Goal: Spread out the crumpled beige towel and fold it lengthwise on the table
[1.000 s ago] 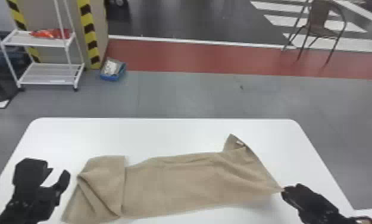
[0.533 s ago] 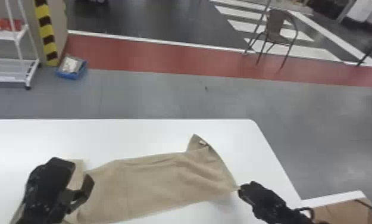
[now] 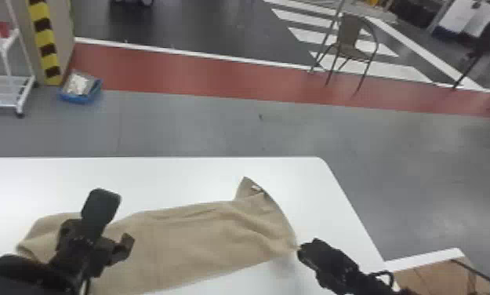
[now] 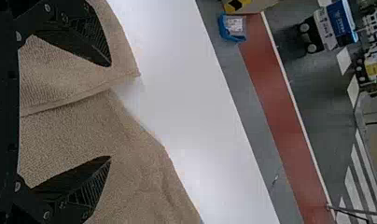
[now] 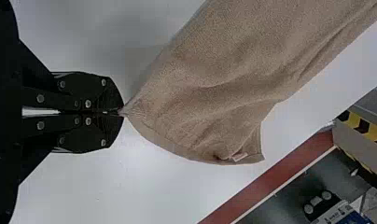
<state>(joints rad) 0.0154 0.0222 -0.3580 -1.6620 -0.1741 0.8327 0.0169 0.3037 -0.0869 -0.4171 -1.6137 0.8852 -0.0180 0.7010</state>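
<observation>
"What could have spoiled it?"

"Grip, mainly. The right tool [image 5: 121, 112] was clenched on the mere tip of one corner of the towel [image 3: 200, 235], so a hard tug might have slipped it loose."

"And the left tool [image 4: 110, 112]?"

"Grasping nothing, its two sides well parted above the cloth. With nothing pinning that end, I'd say a pull from the right would have dragged the whole piece sideways instead of tightening it."

"Where was the towel, exactly?"

"Stretched across the desk [image 3: 169, 176], wrinkled, its held corner seemingly raised a little, the corner by the small tag [image 5: 239, 157] bent askew. Fold it lengthwise like that and the edges would likely have missed each other."

"Any trouble at the left end?"

"A flap lay there, with an edge running across between the tool's two sides. Closing there could have caught too many layers, or too few."

"What couldn't you make out?"

"How many layers there were, or whether the left tool touched any. In the head view that tool covered part of the left end, and the bottom border cut off the towel's near edge. Its underside was hidden too."
</observation>
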